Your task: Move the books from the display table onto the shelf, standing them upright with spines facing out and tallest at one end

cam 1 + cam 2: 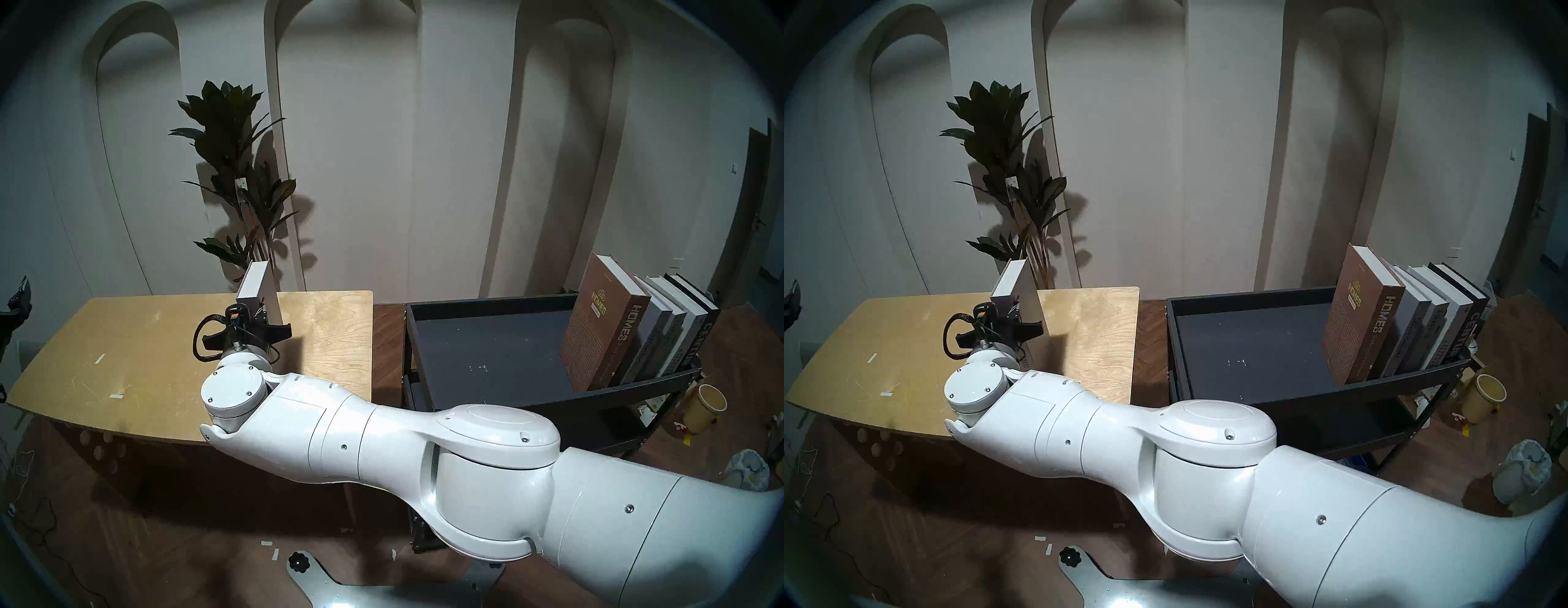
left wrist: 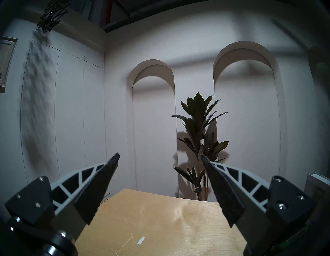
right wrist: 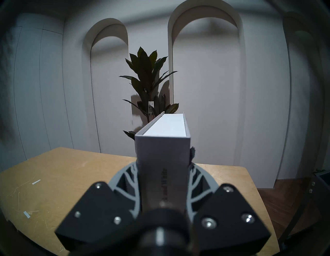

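Item 1, counter (image 1: pixel 127 339): wide light plywood top with rounded corners, scuffed, a few bits of pale tape (image 1: pixel 101 358) on it. I see one book on it and nothing else of the task.

Item 2, shelf (image 1: pixel 488 339): black metal rack just right of the counter, its dark grey rimmed top tray mostly bare on the left.

Item 3, row of five books (image 1: pixel 662 322): standing at the tray's right end, spines toward me, all leaning to the right. The brown "HOMES" book (image 1: pixel 602 322) is the tallest and outermost on the left; the black "CENTURY" book (image 1: pixel 704 335) closes the row on the right.

Item 4, pale grey book (image 3: pixel 162 157): upright on the counter near its far edge, spine facing my right wrist camera, white page block on top.

Item 5, right pincer (image 3: pixel 162 176): reaching level across the counter, fingers (image 3: pixel 193 178) pressed against both covers, pinching the pale grey book high on its spine end.

Item 6, left pincer (image 2: pixel 159 157): spread wide, holding nothing, raised over the counter's left end.

Item 7, potted plant (image 1: pixel 237 170): behind the counter, against the arched wall.
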